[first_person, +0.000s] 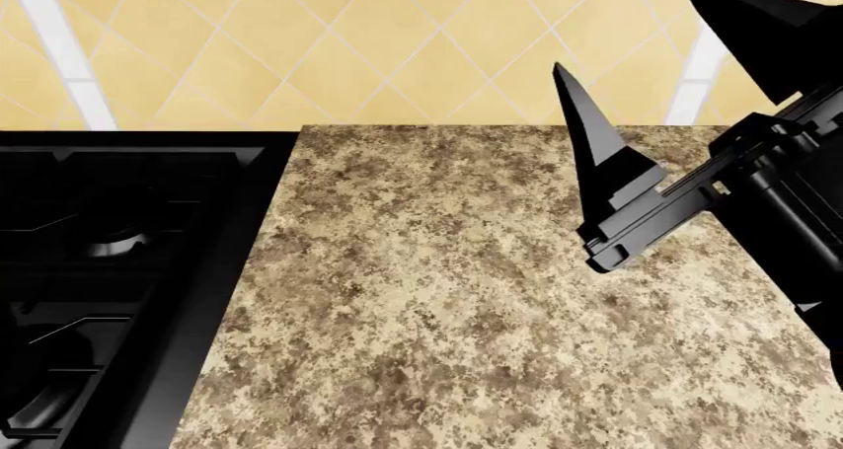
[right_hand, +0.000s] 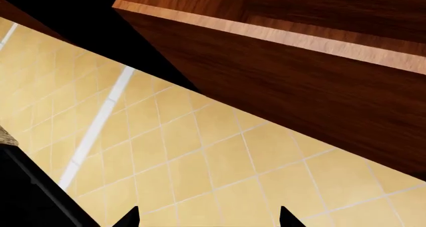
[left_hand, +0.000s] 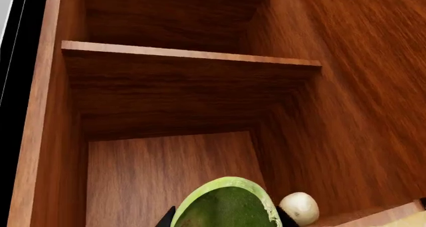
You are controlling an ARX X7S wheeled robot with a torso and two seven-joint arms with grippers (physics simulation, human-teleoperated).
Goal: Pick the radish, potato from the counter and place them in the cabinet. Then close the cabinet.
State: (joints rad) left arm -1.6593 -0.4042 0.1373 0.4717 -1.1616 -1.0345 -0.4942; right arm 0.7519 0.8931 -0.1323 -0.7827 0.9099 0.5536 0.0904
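My left jaws (left_hand: 226, 219) pinch the mottled light green round radish (left_hand: 223, 207) inside the brown wooden cabinet (left_hand: 346, 87), beside the pale tan oval potato (left_hand: 299, 207). My right jaws (first_person: 685, 84) stand spread above the speckled granite counter (first_person: 435, 311).

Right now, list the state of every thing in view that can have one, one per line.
cabinet: open, the one shelf in view bare.
radish: held between the left gripper's fingers, inside the cabinet opening.
potato: already in the cabinet, lying beside the radish.
left gripper: shut on the radish.
right gripper: open, holding nothing, raised over the counter.
counter: nothing on the part in view.
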